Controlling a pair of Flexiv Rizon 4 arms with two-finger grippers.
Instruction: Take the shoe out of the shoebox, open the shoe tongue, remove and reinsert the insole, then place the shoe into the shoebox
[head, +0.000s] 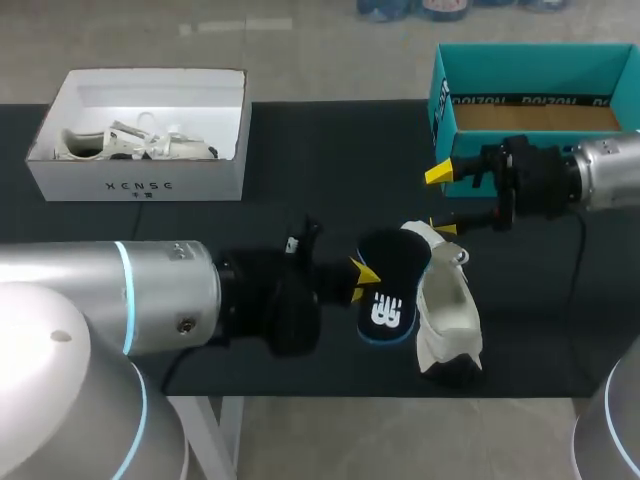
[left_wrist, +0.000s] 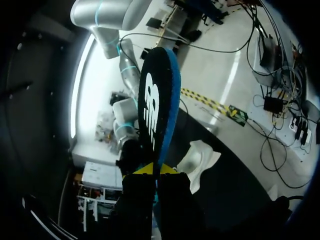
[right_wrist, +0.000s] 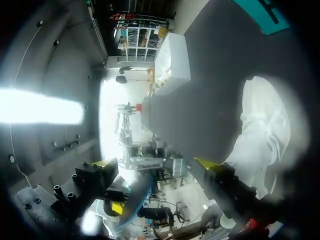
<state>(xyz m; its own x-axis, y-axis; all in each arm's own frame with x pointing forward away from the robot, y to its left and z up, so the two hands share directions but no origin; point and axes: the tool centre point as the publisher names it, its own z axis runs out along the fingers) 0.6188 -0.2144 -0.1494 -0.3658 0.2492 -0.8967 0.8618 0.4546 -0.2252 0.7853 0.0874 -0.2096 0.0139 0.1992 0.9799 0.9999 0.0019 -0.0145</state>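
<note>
Near the front of the black bench (head: 300, 150), the left claw (head: 360, 272) was clamped on a black foam insole with a blue rim and a white logo (head: 388, 285), both yellow tips pressing it from two sides. The insole was lifted clear of the bench. In the left wrist view it stood on edge and ran out ahead of the fingers. Held that way, I judged, it was out of the shoe and could be steered back in end first.

Just beside it, touching or nearly so in the head view, lay the white fabric shoe (head: 447, 310). It was out of its box and resting on the bench, its mouth slack and turned toward the insole. The right claw (head: 441, 200) hung spread wide and empty just past the shoe's far end, between the shoe and the teal cardboard shoebox (head: 445, 100). That looked like a stance for pinning the shoe or holding back its tongue during reinsertion. Whether the tongue was fully folded back I could not tell.

The teal cardboard shoebox stood open at the bench's far right, showing only a bare brown floor as far as could be seen. A white cardboard box (head: 140, 185) at the far left was also lidless and held a pale sneaker (head: 135, 145) with loose laces.
</note>
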